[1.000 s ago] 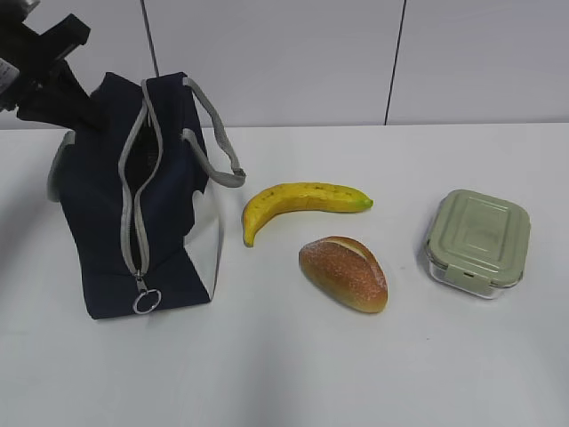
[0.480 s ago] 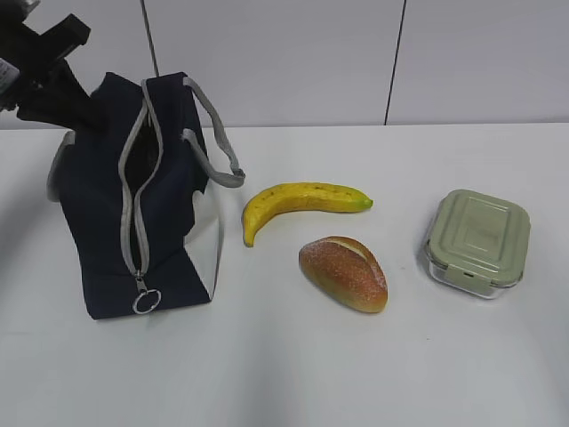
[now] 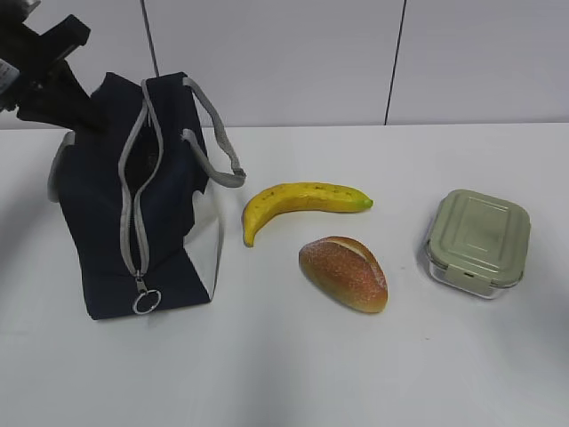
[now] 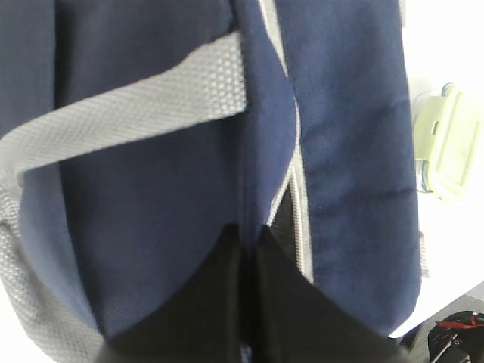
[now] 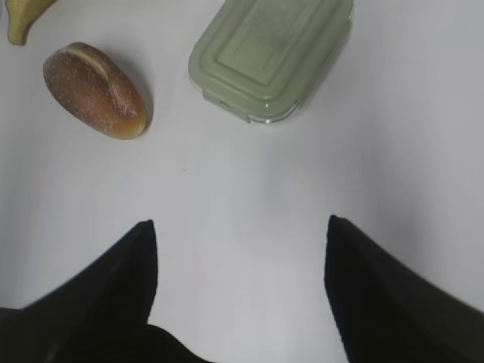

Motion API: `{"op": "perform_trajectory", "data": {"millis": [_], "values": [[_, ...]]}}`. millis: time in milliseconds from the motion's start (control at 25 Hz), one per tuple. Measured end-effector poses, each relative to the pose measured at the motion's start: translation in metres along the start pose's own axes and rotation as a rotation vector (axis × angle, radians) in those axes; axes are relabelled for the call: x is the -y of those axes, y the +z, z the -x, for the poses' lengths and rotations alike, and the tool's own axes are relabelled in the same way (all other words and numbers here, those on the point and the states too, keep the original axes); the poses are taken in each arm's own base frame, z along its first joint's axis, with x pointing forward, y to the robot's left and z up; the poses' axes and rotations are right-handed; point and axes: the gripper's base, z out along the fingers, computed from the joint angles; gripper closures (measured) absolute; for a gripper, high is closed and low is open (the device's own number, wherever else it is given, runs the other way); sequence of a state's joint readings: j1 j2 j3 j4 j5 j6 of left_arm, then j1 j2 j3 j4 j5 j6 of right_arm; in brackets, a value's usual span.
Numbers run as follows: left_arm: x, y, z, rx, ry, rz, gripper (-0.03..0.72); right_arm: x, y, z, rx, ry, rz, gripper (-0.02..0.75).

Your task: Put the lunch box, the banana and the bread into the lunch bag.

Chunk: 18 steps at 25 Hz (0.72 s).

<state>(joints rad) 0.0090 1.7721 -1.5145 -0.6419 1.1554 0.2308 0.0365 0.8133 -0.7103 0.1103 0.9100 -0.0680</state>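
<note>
The navy lunch bag (image 3: pixel 133 205) stands at the left of the table with its zipper open and its ring pull low. My left gripper (image 3: pixel 84 120) is shut on the bag's top edge; in the left wrist view (image 4: pixel 248 231) a fold of blue fabric sits between the fingers. The banana (image 3: pixel 302 203) lies right of the bag. The bread (image 3: pixel 344 272) lies in front of it and shows in the right wrist view (image 5: pixel 94 91). The lunch box (image 3: pixel 478 241) sits at the right, lid on (image 5: pixel 271 53). My right gripper (image 5: pixel 240 225) is open and empty above bare table.
The grey strap handles (image 3: pixel 218 147) hang over the bag's right side toward the banana. The white table (image 3: pixel 284 365) stretches in front of the objects. A pale wall stands behind.
</note>
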Motion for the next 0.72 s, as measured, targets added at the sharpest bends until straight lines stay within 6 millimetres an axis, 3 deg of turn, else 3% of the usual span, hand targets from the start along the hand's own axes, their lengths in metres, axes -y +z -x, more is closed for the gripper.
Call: {"op": "perform_trajectory", "data": {"millis": [480, 720], "values": [[0.000, 0.000, 0.000, 0.000, 0.000, -0.001, 0.690, -0.016, 0.071, 0.061, -0.203, 0.051, 0.248, 0.227], [0.000, 0.000, 0.000, -0.002, 0.000, -0.001, 0.690, -0.010, 0.100, 0.079, -0.255, 0.082, 0.254, 0.227]]}}
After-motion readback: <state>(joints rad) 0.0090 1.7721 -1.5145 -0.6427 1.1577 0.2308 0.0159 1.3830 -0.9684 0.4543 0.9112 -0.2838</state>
